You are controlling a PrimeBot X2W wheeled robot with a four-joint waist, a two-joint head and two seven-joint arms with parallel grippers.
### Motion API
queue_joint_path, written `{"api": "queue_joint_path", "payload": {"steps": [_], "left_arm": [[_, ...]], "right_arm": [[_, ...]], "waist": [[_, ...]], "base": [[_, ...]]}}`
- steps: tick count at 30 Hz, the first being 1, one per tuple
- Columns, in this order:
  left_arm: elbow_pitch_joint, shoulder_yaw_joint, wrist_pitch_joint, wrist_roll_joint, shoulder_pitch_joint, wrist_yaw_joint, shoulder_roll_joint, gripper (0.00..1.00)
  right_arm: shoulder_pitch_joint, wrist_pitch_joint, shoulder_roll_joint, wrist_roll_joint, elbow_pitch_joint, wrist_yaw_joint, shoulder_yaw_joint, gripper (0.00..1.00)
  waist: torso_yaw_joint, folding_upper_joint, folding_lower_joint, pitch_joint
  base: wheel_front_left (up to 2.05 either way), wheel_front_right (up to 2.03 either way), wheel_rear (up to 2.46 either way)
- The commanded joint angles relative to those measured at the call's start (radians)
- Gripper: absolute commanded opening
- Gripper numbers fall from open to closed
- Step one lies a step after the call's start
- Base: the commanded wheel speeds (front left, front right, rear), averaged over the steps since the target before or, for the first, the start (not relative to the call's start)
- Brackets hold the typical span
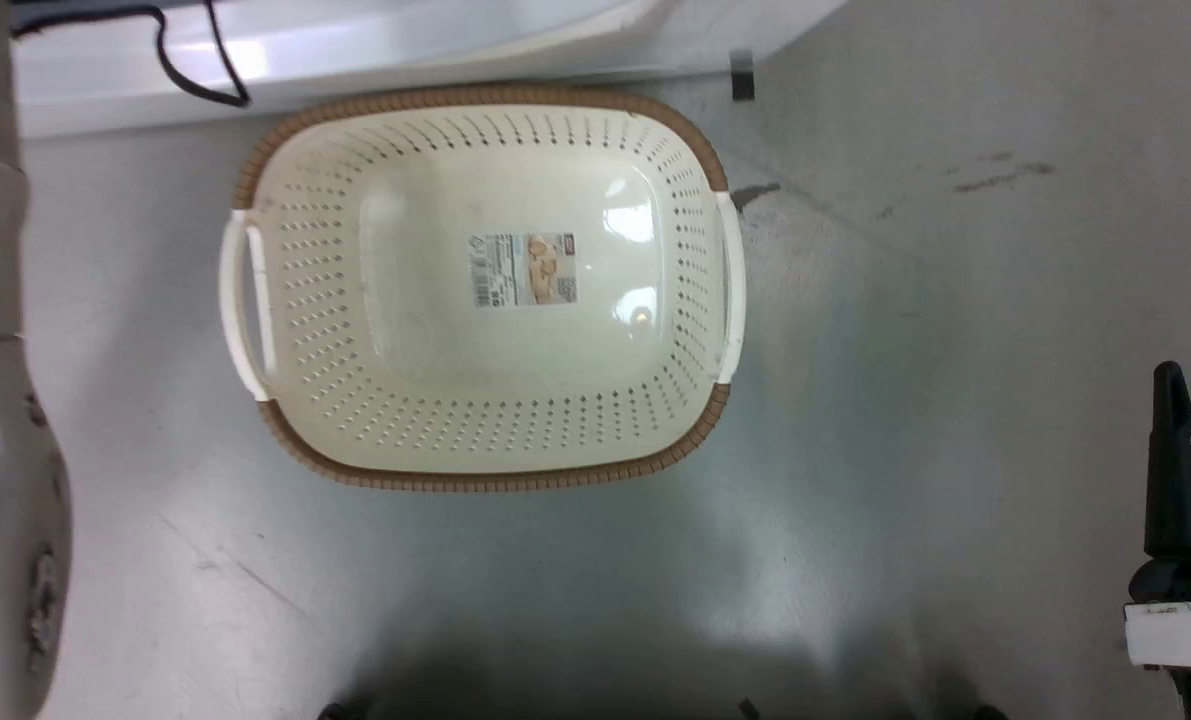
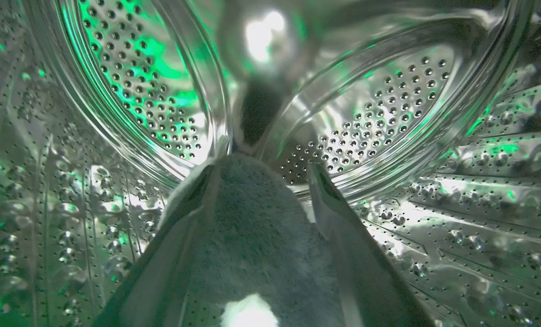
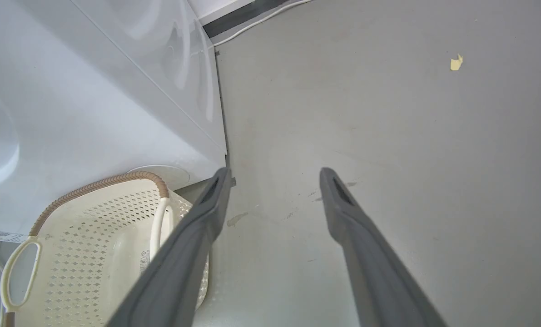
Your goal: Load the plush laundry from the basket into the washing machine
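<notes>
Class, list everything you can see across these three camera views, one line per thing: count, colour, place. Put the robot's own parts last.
basket: one, cream with brown rim, on the floor by the washing machine, no laundry in it
label: one, printed, on the basket's bottom
washing machine: one, white, behind the basket
drum: one, shiny perforated steel
plush laundry: one, dark with a white patch, inside the drum
cable: one, black, by the washer
scrap: one, yellowish, on the grey floor
left gripper: inside the drum, fingers apart around the plush
right gripper: dark, open, above the floor
</notes>
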Motion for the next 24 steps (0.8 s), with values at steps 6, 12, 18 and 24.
{"api": "queue_joint_path", "payload": {"steps": [6,12,18,24], "left_arm": [[0.028,-0.026,-0.041,-0.003,0.094,-0.027,-0.031,1.0],[0.049,-0.047,-0.053,-0.016,0.185,-0.052,-0.055,1.0],[0.071,-0.074,-0.049,-0.028,0.286,-0.081,-0.081,1.0],[0.086,-0.102,-0.042,-0.035,0.393,-0.098,-0.101,1.0]], "right_arm": [[-0.018,0.012,-0.011,-0.008,0.004,-0.001,0.004,1.0],[-0.023,0.024,-0.011,-0.016,0.022,-0.001,0.01,1.0],[-0.023,0.034,-0.002,-0.027,0.048,-0.001,0.018,1.0],[-0.012,0.038,0.016,-0.045,0.079,-0.001,0.024,1.0]], "waist": [[0.039,0.0,0.0,-0.088],[0.062,0.0,0.0,-0.184],[0.077,0.0,0.0,-0.294],[0.088,0.0,0.0,-0.406]], "base": [[0.0,0.0,0.0],[0.0,0.0,0.0],[0.0,0.0,0.0],[0.0,0.0,0.0]]}}
